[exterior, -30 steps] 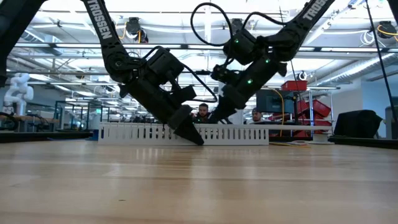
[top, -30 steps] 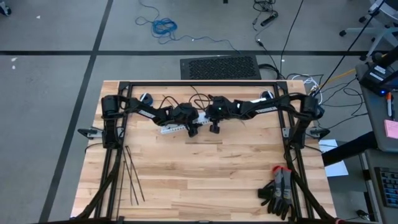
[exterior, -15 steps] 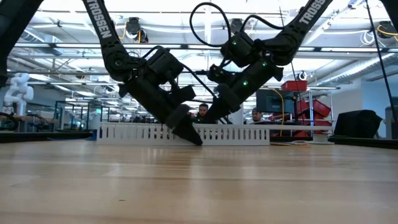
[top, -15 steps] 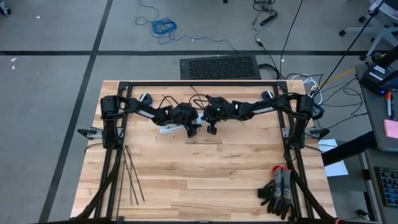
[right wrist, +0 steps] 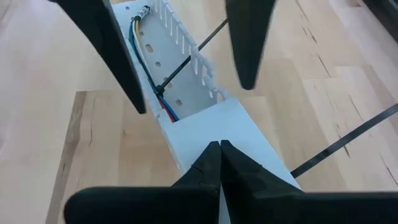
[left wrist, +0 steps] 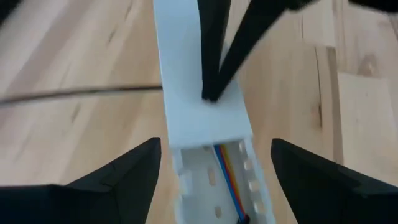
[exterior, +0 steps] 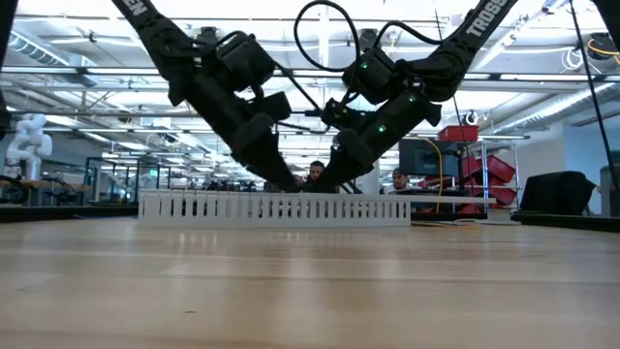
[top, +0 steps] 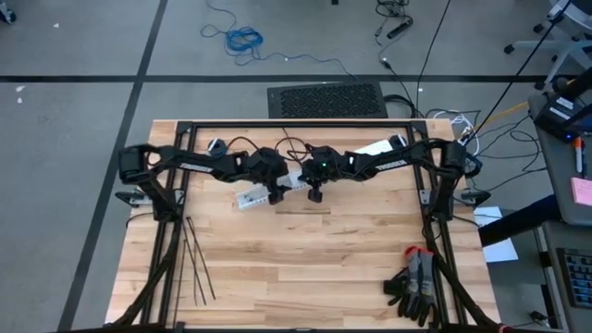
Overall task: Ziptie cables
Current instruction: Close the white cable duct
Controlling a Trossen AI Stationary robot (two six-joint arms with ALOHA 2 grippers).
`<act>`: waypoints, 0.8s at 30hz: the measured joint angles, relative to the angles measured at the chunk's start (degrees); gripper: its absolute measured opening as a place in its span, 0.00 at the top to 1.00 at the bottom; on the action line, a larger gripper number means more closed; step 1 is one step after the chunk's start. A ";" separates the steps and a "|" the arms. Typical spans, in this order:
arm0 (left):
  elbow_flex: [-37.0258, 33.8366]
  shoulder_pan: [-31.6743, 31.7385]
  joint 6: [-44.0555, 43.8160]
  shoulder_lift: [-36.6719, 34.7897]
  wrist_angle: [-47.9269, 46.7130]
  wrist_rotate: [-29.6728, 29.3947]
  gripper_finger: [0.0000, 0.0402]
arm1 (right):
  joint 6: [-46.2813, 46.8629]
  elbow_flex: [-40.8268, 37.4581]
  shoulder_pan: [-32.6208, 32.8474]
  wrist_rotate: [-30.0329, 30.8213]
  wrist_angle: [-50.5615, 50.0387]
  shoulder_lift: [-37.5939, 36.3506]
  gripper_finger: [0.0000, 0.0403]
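Note:
The cables (right wrist: pixel 138 28) are thin coloured wires lying along the floor of a white slotted duct (top: pixel 264 190) at the table's far middle; they also show in the left wrist view (left wrist: pixel 227 168). A black ziptie (right wrist: pixel 183 65) crosses the duct at the wires. Several loose zipties (top: pixel 196 262) lie at the near left. My left gripper (right wrist: pixel 186 87) is open just above the duct, one finger on each side of its open part, touching nothing. My right gripper (right wrist: pixel 219 146) is shut over the duct's lid (right wrist: pixel 214 124). My right gripper has its shut fingertips (left wrist: pixel 211 93) on the top face of the duct's white lid (left wrist: pixel 202 121), close to the lid's end where the open channel begins. The fingers slant down from above and from the table's right. The duct lies flat on the table.
Another black ziptie (right wrist: pixel 348 140) runs out sideways from under the duct onto the wood. A pair of black and red gloves (top: pixel 416 287) lies at the near right. A black frame (top: pixel 296 125) runs along the far edge and both sides.
My left gripper has risen from the table in front of the duct to just above the duct's top, and its arm has swung toward the table's left. The duct has shifted a little toward the left. My right gripper has lowered slightly onto the lid.

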 joint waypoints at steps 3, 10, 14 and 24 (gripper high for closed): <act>-0.54 -0.26 -0.63 0.97 0.03 -0.55 0.25 | -0.01 -0.02 -0.03 0.07 0.00 0.00 1.00; -1.48 -0.22 -2.20 5.65 2.12 -1.62 0.25 | -0.03 -0.04 -0.07 0.37 0.04 0.00 1.00; -1.48 -0.23 -3.61 7.55 3.81 -2.68 0.25 | 0.06 -0.07 -0.08 0.41 0.07 0.00 1.00; -1.48 -0.31 -3.16 7.52 6.87 -5.54 0.25 | 1.49 -0.13 1.23 1.65 1.14 0.07 1.00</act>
